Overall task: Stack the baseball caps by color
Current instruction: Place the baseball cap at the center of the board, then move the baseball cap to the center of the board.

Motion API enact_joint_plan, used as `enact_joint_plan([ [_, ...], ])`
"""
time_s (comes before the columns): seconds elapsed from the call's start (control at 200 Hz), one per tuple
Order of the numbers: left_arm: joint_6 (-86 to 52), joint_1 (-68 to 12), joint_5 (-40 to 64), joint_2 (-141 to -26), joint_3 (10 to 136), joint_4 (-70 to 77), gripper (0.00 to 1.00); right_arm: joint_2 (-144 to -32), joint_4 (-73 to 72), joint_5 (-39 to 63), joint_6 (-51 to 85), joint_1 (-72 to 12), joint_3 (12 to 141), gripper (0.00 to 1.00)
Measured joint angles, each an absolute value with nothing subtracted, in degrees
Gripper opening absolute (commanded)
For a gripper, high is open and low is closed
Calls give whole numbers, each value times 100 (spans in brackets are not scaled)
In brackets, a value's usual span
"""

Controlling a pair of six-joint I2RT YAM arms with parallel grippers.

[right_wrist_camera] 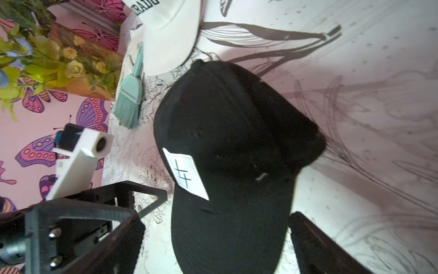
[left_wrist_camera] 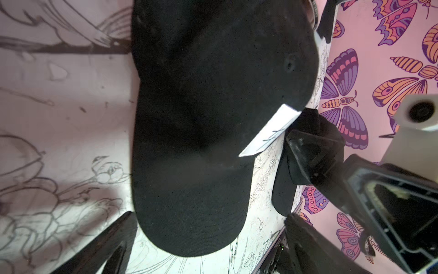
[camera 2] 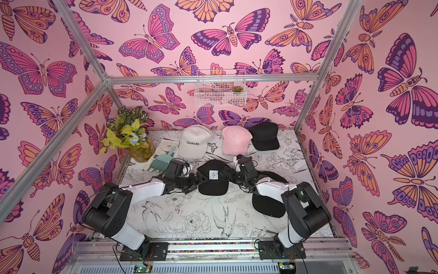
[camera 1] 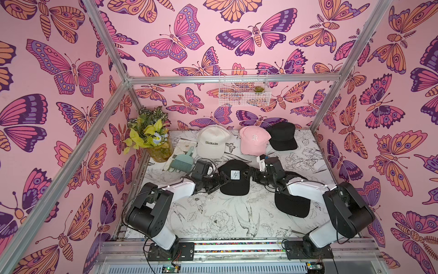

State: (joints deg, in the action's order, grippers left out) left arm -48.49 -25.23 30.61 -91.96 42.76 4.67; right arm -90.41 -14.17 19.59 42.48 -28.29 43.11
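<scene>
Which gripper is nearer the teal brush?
Left. The left gripper sits at the side of the patched black cap facing the teal brush; the right gripper is across that cap, farther off.

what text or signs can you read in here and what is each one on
"COLORADO": black capitals on the front of the cream cap.
"R", probably: a stylised white embroidered letter on the pink cap.
A black sign of crossed strokes, not a readable word: on the white square patch of the middle black cap.
The back black cap and the front black cap show no text.
</scene>
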Motion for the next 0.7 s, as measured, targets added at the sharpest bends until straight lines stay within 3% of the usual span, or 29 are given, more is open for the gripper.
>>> enact_joint_plan([
  [0.135,-4847,-2569,2860,-9019,4156,414,100,-8840,-1288,1994,4143,-2585,4313,99],
  [0.275,-4847,-2569,2445,-8521,4064,305,100,-7959,-464,1890,3710,-1811,4329,99],
  [0.481,-4884,-2552,1645,-8147,3990,274,100,-6615,1551,513,2628,-919,4860,99],
  [0.701,-4912,-2440,1243,-8158,3990,117,100,-6541,2897,-338,2001,-30,5135,99],
])
